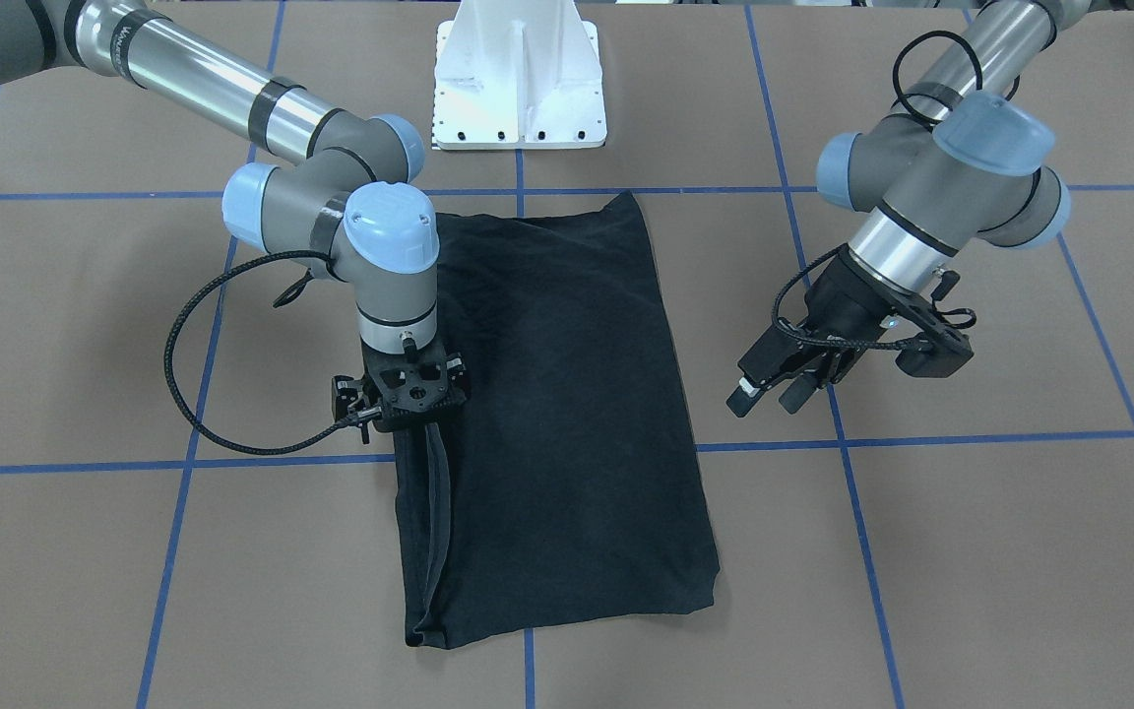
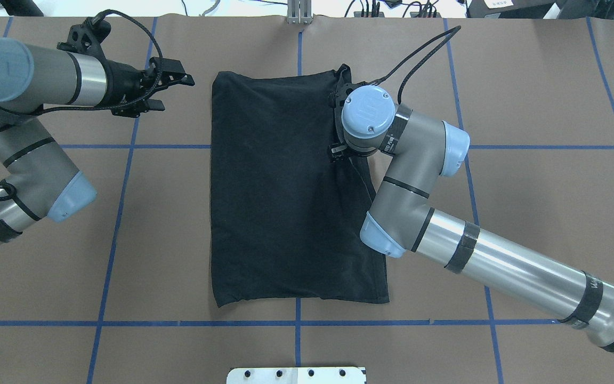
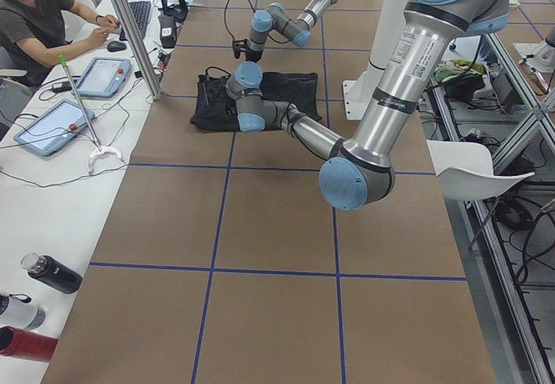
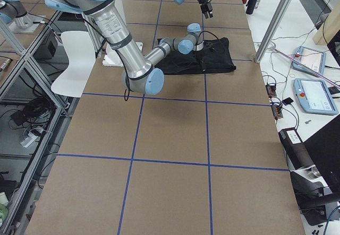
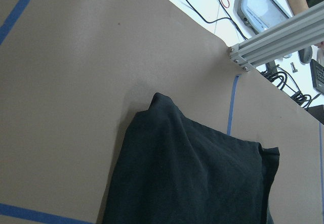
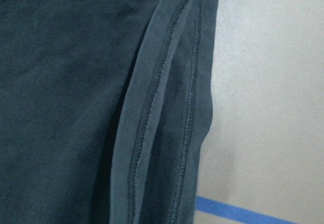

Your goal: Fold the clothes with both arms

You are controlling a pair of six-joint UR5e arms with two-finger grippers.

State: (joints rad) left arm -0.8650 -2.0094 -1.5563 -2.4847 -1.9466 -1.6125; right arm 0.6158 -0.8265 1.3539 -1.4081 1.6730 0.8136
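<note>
The black T-shirt (image 1: 567, 414) lies folded into a tall rectangle in the middle of the brown table (image 2: 285, 186); its logo is hidden. My right gripper (image 1: 419, 425) points straight down onto the shirt's long edge on my right side. A raised fold of hem (image 1: 435, 492) runs from it toward the far end, but the gripper is open; the fingertips are hidden under the wrist. The right wrist view shows layered hems (image 6: 167, 107) up close. My left gripper (image 1: 769, 397) hovers open and empty left of the shirt (image 2: 171, 93), apart from it.
The white base plate (image 1: 520, 98) stands at the robot's side of the table. Blue tape lines (image 2: 296, 323) cross the brown surface. An aluminium post (image 3: 130, 29) and an operator with tablets (image 3: 35, 11) are beyond the far edge.
</note>
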